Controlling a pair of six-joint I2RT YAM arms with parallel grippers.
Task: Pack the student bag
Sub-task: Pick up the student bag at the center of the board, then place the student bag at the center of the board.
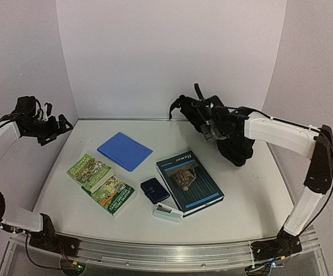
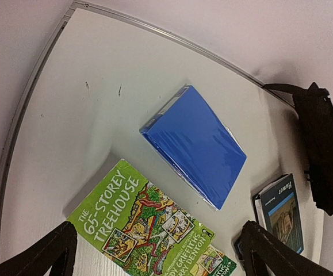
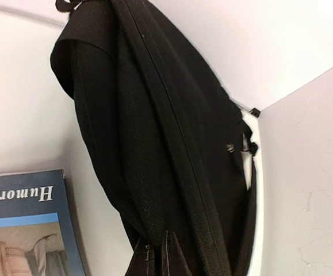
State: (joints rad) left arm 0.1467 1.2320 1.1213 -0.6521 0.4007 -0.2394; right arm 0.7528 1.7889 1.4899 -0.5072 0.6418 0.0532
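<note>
Left end effector [image 1: 64,123] aloft, jaws spread wide; right end effector [image 3: 160,248] pinched tight (arm outstretched).

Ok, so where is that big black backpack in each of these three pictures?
Top view: the student bag sits at the upper right, partly behind the right arm.
Left wrist view: the student bag is at the right edge.
Right wrist view: the student bag fills the middle, pinched by the right hand.
Shared landmark: the Humor book, beside the bag in all three.
</note>
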